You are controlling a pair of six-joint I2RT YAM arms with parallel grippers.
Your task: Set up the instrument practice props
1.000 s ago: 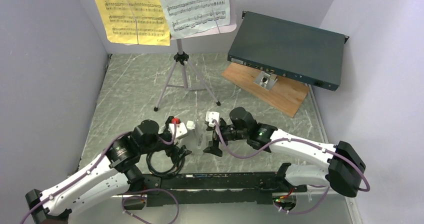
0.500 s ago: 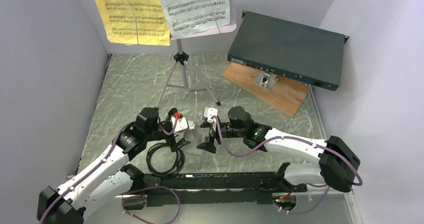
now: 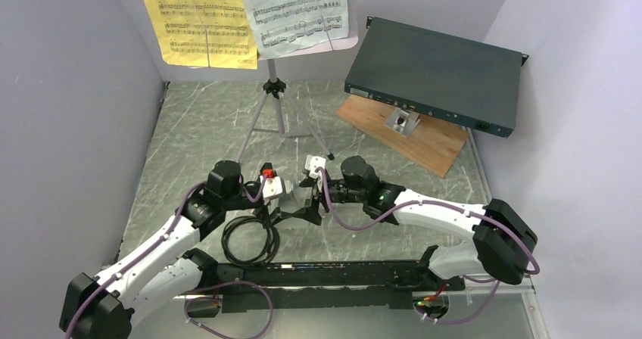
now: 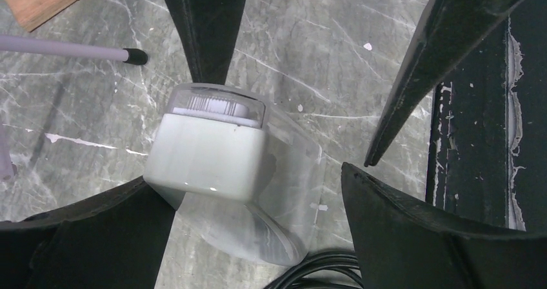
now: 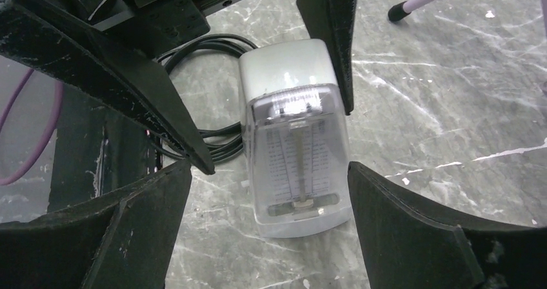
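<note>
The small white metronome (image 3: 297, 200) with a clear front sits on the marble table between my two grippers. It shows in the left wrist view (image 4: 209, 157) and in the right wrist view (image 5: 293, 140); I cannot tell whether it stands upright or leans. My left gripper (image 3: 281, 212) (image 4: 248, 179) is open, its fingers either side of the metronome. My right gripper (image 3: 310, 209) (image 5: 269, 166) is open and straddles it from the other side. At the back, the music stand (image 3: 273, 70) on its silver tripod (image 3: 261, 119) holds a yellow sheet (image 3: 197, 17) and a white sheet (image 3: 295, 6).
A coiled black cable (image 3: 246, 242) lies just near of the metronome, also in the wrist views (image 4: 316, 276) (image 5: 206, 140). A dark-green metal box (image 3: 435, 70) leans on a wooden board (image 3: 412, 138) at back right. A tripod foot (image 4: 135, 57) is near the metronome.
My left gripper has moved forward and right, my right gripper has moved left. Both have closed in on the metronome from opposite sides. The stand and sheets have not moved.
</note>
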